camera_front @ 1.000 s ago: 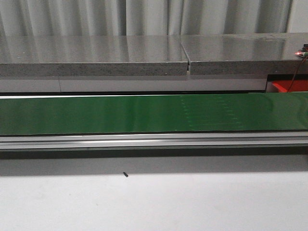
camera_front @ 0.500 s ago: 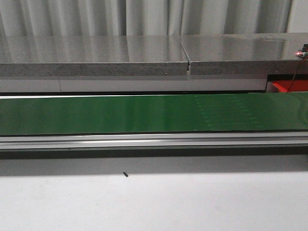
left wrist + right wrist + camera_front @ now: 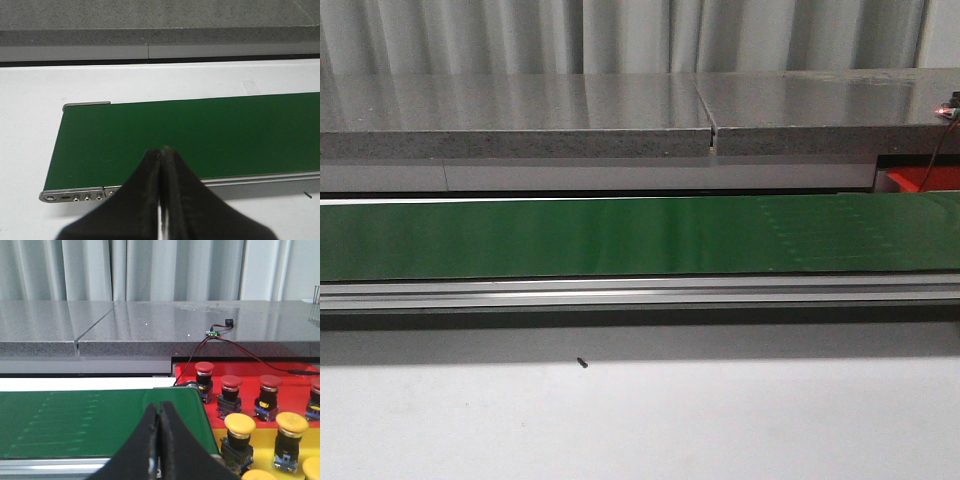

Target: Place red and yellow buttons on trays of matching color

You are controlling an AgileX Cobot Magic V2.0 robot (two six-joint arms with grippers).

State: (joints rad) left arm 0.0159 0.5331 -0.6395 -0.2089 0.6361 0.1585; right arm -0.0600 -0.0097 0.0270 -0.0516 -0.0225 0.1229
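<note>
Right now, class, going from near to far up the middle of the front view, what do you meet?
White table → small black screw → aluminium conveyor rail → green conveyor belt → grey stone counter → curtain.

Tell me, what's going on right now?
Left gripper shut, empty. Right gripper shut, empty. Red-capped buttons on red tray, yellow-capped buttons on yellow tray. Green conveyor belt bare.

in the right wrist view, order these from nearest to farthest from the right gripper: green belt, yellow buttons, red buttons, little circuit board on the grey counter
1. Green belt, directly under the right gripper.
2. Yellow buttons, beside the belt's end on the yellow tray.
3. Red buttons, one row further back on the red tray.
4. Circuit board, up on the grey counter, farthest.
</note>
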